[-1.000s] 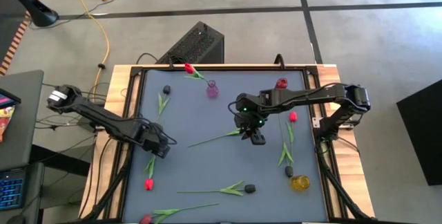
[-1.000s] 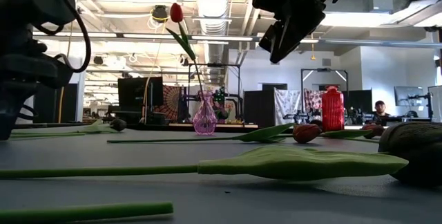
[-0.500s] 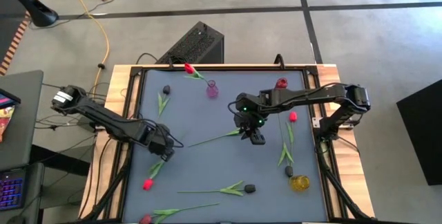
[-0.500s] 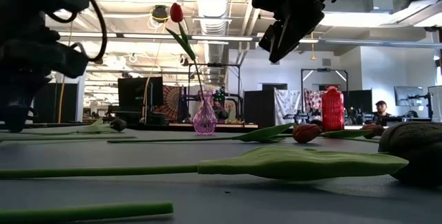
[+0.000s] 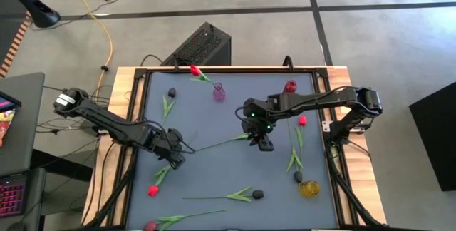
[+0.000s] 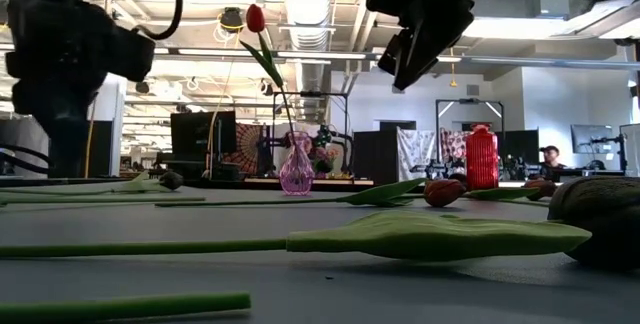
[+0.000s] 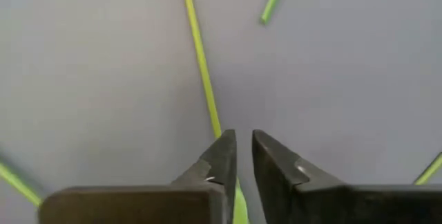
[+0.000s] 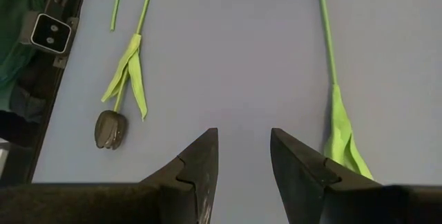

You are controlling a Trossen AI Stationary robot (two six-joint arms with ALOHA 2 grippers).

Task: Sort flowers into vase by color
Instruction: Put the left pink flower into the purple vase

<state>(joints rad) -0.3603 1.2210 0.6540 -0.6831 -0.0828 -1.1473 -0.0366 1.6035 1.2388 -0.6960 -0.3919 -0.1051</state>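
A red tulip (image 5: 152, 190) lies flat on the grey mat, its stem slanting up toward my left gripper (image 5: 173, 157). In the left wrist view that gripper (image 7: 243, 140) points down over the stem (image 7: 199, 58), its fingers only a narrow slit apart. My right gripper (image 5: 263, 142) hangs open above the mat's middle, over the leaf end of a long-stemmed flower (image 5: 221, 144), and holds nothing. One red tulip (image 6: 256, 17) stands in the purple vase (image 5: 219, 93). A red vase (image 5: 290, 86) and a yellow vase (image 5: 308, 188) stand on the mat. My left gripper comes from above at the red tulip's stem, close to its leaf. The stem runs under one fingertip (image 7: 222, 148), and green (image 7: 239, 204) shows in the slit farther back. The flower lies on the mat. Whether the fingers touch it I cannot tell.
Loose tulips lie about the mat: a black one (image 5: 172, 92) far left, a red one (image 5: 302, 120) and a black one (image 5: 298, 177) at the right, a black one (image 5: 258, 194) and a maroon one (image 5: 150, 225) near the front. The black frame (image 5: 128, 95) rims the mat.
My left gripper has gone toward the table's right and a little toward its near edge. The red tulip has turned on the mat: its head has stayed about where it was, and its stem has swung toward the right. My right gripper has kept still.
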